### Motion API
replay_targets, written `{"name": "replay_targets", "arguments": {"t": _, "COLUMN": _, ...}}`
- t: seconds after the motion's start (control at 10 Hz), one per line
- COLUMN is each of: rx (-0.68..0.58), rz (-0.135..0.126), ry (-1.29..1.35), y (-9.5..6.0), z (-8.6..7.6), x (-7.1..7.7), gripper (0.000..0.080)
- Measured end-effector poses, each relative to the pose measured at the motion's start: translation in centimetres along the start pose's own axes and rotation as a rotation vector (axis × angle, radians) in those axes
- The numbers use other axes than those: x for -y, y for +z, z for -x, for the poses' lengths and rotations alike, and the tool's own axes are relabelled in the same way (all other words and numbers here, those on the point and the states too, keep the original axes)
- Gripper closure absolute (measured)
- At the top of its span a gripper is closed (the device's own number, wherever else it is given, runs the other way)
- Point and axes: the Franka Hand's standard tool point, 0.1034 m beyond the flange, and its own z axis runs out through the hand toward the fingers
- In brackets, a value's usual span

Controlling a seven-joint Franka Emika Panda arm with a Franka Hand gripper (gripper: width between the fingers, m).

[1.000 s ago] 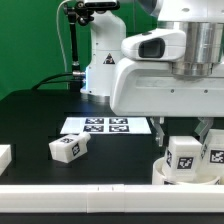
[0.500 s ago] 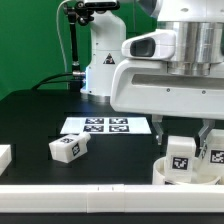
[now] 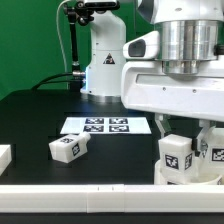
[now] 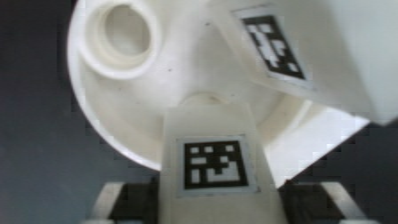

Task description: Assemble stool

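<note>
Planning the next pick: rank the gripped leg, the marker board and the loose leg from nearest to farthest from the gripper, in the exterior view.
1. The gripped leg, held in the gripper, at the exterior view's right.
2. The marker board, behind, toward the exterior view's left.
3. The loose leg, farthest to the exterior view's left.

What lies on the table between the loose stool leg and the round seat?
Nothing: in the exterior view, the black table between the loose leg and the seat is bare. The marker board lies farther back.
</note>
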Motion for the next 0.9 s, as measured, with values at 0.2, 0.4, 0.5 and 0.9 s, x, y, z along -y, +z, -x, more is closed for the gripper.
{"name": "replay_targets", "arguments": {"t": 0.2, "rx": 0.015, "rz": 0.002, "ry": 0.136, "y": 0.0, "z": -0.1, "x": -0.4, "gripper": 0.0461}}
{"name": "replay_targets", "arguments": {"t": 0.4, "rx": 0.02, "rz": 0.011, "ry": 0.234, "y": 0.0, "z": -0.1, "x": -0.6, "gripper": 0.0461}}
{"name": "replay_targets", "arguments": {"t": 0.5, "rx": 0.024, "rz": 0.011, "ry": 0.238, "y": 0.1, "z": 0.0, "x": -0.6, "gripper": 0.0327}}
{"name": "replay_targets", "arguments": {"t": 0.9, "rx": 0.027, "rz": 0.009, "ry": 0.027, "y": -2.4, "z": -2.3, "x": -3.1, "gripper": 0.0154}}
